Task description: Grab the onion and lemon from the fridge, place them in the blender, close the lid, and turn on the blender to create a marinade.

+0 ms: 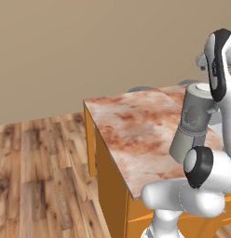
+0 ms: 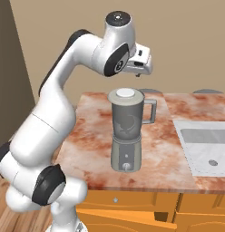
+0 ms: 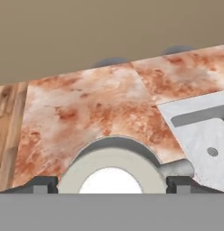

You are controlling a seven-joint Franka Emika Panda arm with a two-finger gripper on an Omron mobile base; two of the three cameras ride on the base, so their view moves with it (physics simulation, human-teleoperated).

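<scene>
Ample bare counter around blender

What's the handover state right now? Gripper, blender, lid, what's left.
Gripper: open, empty, hanging just above the lid.
Blender: upright on the counter, left of the sink, handle toward the sink.
Lid: seated on the jar top.
Something dark shows inside the jar; can't tell what.
Done: lid appears closed.
Left: likely just switching on at the knob on the base front.
</scene>
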